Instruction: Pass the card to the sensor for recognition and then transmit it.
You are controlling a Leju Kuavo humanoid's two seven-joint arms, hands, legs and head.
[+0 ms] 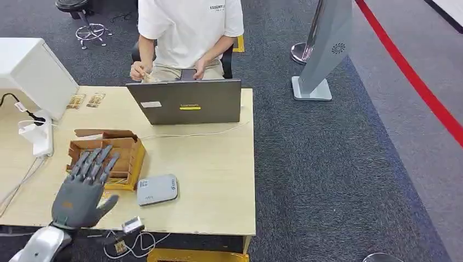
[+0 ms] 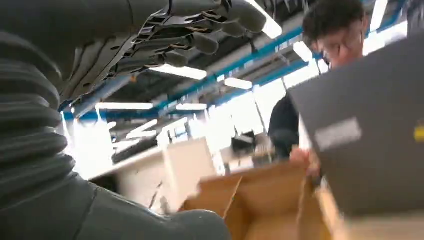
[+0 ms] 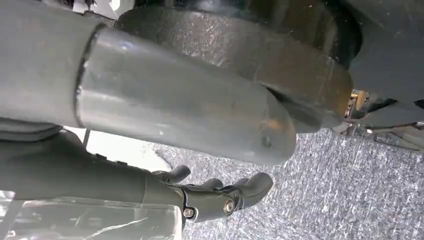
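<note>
One robot hand (image 1: 82,188), the left, hovers empty with fingers spread over the cardboard box (image 1: 112,155), likely about to reach in for a card.

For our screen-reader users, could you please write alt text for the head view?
The robot's left hand, fingers spread and holding nothing, hovers over an open cardboard box on a wooden table. A grey sensor lies beside the box; a person sits behind a laptop.

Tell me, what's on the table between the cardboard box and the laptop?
In the head view, only a thin white cable crosses the bare tabletop between the cardboard box and the laptop.
</note>
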